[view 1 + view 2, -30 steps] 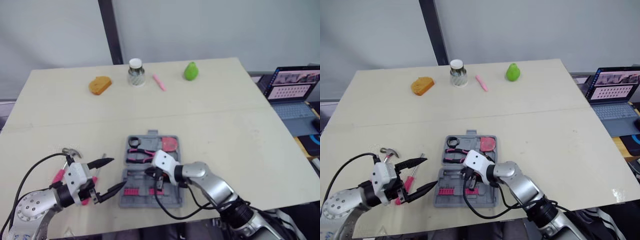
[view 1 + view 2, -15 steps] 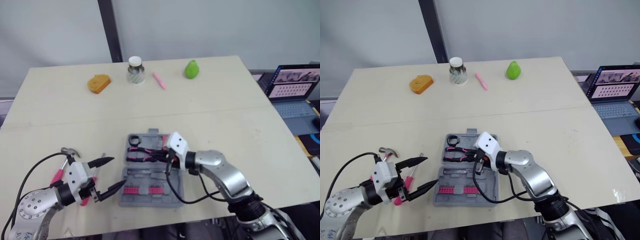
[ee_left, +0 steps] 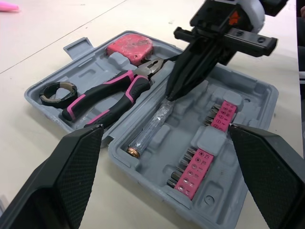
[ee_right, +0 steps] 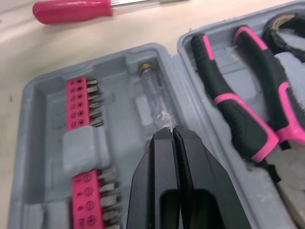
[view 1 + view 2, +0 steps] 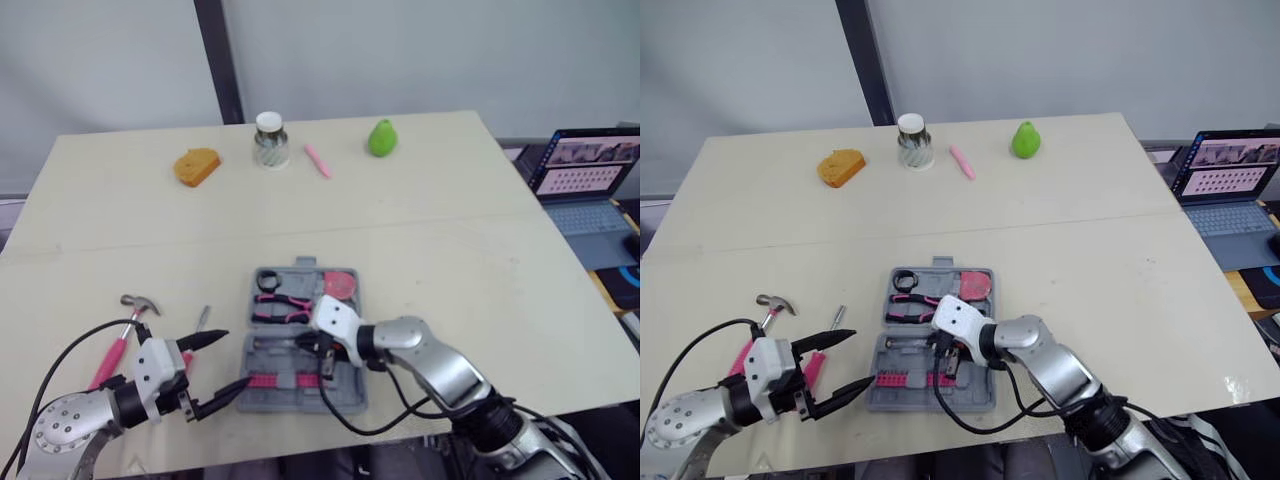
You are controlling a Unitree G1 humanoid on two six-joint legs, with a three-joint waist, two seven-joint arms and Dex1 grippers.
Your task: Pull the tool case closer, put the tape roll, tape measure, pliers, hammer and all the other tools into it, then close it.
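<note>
Your right gripper (image 4: 172, 131) is pinched together, its tips touching the clear-handled tool (image 3: 150, 129) that lies in the near half of the open tool case (image 5: 350, 398). Your left gripper (image 5: 238, 358) is spread wide and empty, just left of the case. The pliers (image 3: 109, 98), tape roll (image 3: 58, 90) and tape measure (image 3: 129, 47) sit in the far half. The hammer (image 5: 115, 350) and screwdriver (image 5: 201, 318) lie on the counter (image 5: 450, 250) to the left.

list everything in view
tool case: 1, grey, open, front
pliers: 1, pink, in case
tape measure: 1, pink, in case
tape roll: 1, black, in case
bit strips: 2, pink, in case
tester: 1, clear, in case
hammer: 1, pink, left of case
screwdriver: 1, pink, left of case
bread: 1, orange, far edge
jar: 1, white-lidded, far edge
pen: 1, pink, far edge
pear: 1, green, far edge
laptop: 1, grey, right
left gripper: open
right gripper: shut, at tester
</note>
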